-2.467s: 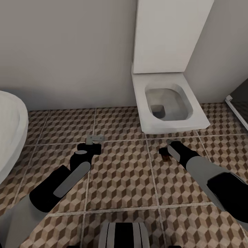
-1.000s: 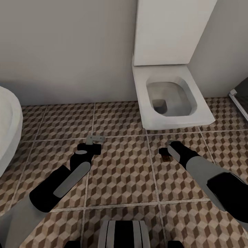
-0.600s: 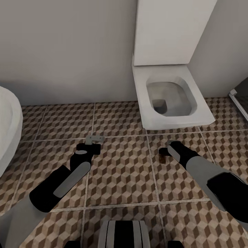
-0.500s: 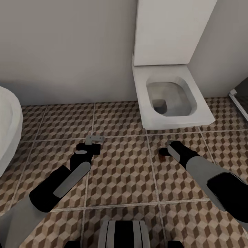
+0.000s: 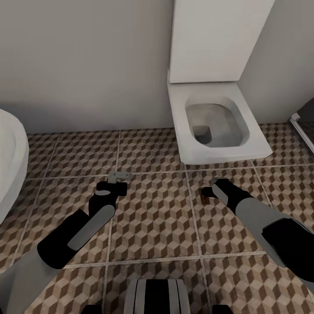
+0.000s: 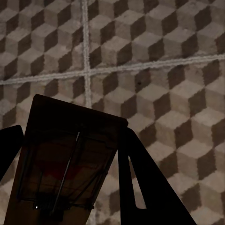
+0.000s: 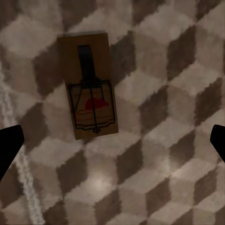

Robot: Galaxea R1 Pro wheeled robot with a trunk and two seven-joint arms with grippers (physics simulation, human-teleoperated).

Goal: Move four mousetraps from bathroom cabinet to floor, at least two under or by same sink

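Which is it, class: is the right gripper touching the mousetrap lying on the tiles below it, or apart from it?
Apart. In the right wrist view the mousetrap lies flat on the bathroom floor, with patterned tile showing between it and both fingertips of the open right gripper.

One mousetrap (image 7: 89, 86) lies flat on the bathroom floor (image 7: 164, 178); another mousetrap (image 6: 65, 173) sits between the left pincer's fingers (image 6: 140, 187).

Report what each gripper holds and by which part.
The left gripper holds a mousetrap, its fingers along the board's long edges. The right gripper holds nothing; another mousetrap lies free on the floor.
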